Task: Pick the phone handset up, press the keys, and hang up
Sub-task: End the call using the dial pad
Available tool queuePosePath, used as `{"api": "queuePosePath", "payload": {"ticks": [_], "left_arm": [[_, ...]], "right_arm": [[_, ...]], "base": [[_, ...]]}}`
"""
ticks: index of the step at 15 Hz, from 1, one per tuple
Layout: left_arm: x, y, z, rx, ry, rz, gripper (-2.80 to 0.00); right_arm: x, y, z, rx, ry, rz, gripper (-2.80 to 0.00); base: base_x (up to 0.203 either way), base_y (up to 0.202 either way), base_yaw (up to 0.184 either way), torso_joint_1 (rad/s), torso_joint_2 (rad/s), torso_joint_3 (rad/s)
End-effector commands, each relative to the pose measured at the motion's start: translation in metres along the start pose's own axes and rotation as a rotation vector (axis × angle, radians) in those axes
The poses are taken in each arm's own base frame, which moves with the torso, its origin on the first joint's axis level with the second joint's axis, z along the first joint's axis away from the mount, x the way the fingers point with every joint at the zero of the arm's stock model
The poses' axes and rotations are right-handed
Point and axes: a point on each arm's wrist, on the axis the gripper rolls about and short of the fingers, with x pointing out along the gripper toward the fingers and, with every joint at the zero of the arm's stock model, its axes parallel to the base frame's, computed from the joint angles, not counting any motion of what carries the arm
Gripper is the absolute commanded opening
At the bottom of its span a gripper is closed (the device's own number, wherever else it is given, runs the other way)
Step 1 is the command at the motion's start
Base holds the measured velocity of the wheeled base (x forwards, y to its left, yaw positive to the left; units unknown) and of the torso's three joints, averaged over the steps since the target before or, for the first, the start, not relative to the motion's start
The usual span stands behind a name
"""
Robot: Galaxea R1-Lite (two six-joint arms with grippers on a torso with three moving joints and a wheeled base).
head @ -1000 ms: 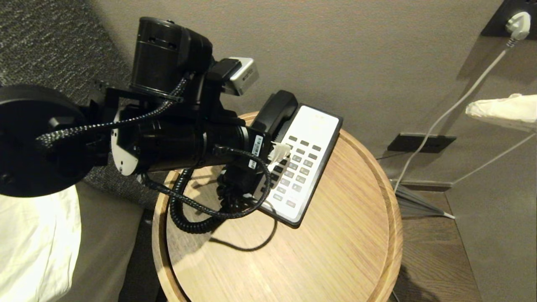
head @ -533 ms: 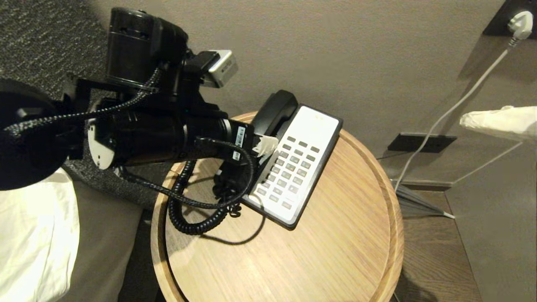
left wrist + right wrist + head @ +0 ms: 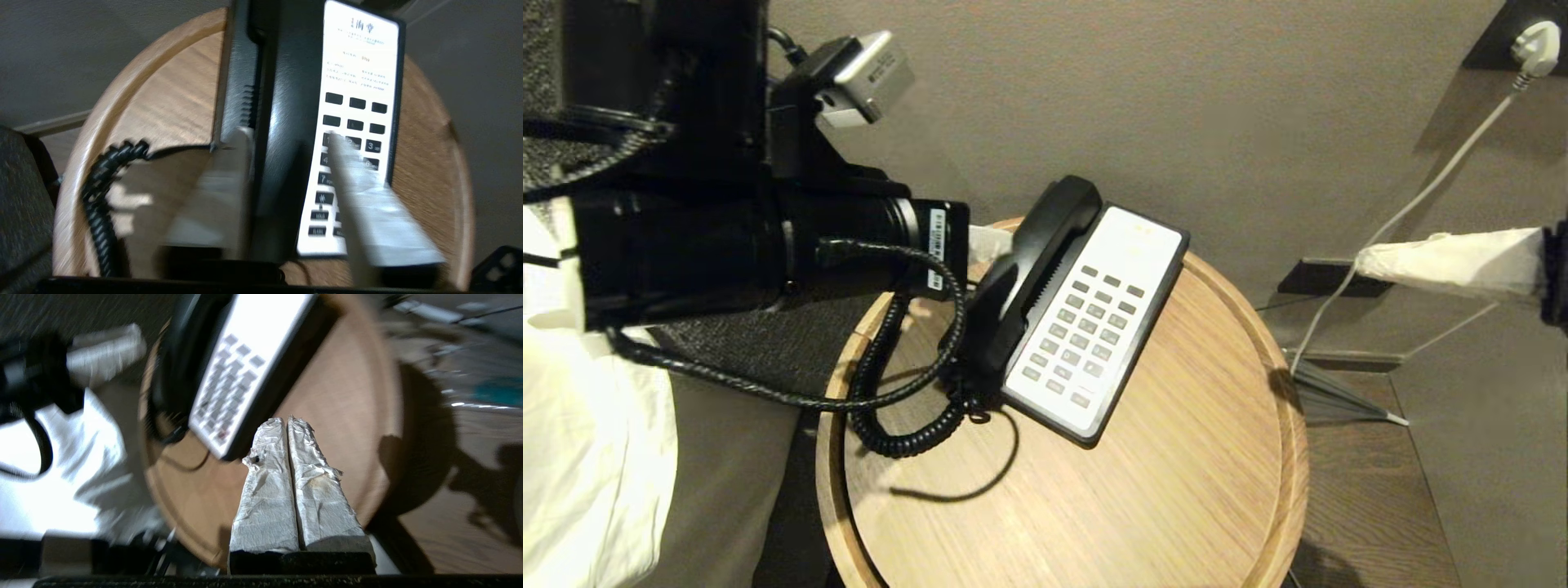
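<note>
The phone handset [image 3: 1037, 261] is a glossy black receiver lying along the left side of the black-and-white phone base [image 3: 1131, 245]. Its coiled cord [image 3: 890, 429] loops onto the round wooden table [image 3: 1160, 490]. My left gripper [image 3: 995, 245] hovers at the handset's left edge, with most of it hidden behind the arm. In the left wrist view the left gripper [image 3: 288, 134] is open, its white fingers on either side of the handset [image 3: 282, 102], one over the keys [image 3: 355, 124]. My right gripper [image 3: 1372, 261] hangs to the right of the table, shut and empty [image 3: 288, 420].
A wall stands close behind the table. A white plug [image 3: 1531, 45] sits in a socket at the upper right and its cable [image 3: 1405, 212] runs down the wall. White bedding [image 3: 588, 474] lies at the left. The table has a raised rim [image 3: 1290, 457].
My left arm has drawn back to the left and upward, off the keypad, uncovering the handset on the base. The right gripper has come further into view from the right.
</note>
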Motion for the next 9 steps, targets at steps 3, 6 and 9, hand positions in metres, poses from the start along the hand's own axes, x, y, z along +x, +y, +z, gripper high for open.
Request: {"api": "queuePosePath", "payload": {"ticks": [3,6,9], "left_arm": [[-0.055,0.010,0.005,-0.045,-0.104,0.016,-2.80],[-0.079,0.016,0.005,-0.105,-0.158,0.030,-2.80],[-0.099,0.018,0.008,-0.144,-0.207,0.029,-2.80]], "right_arm": [[0.037,0.028,-0.017,0.030,0.142,0.094,-2.80],[0.057,0.038,-0.023,0.043,0.197,0.103,-2.80],[0.070,0.044,-0.034,0.021,0.248,0.098,-2.80]], "base": [[0.000,0.000,0.000,0.000,0.00,0.000],[0.000,0.000,0.000,0.000,0.00,0.000],[0.000,0.000,0.000,0.000,0.00,0.000]]}}
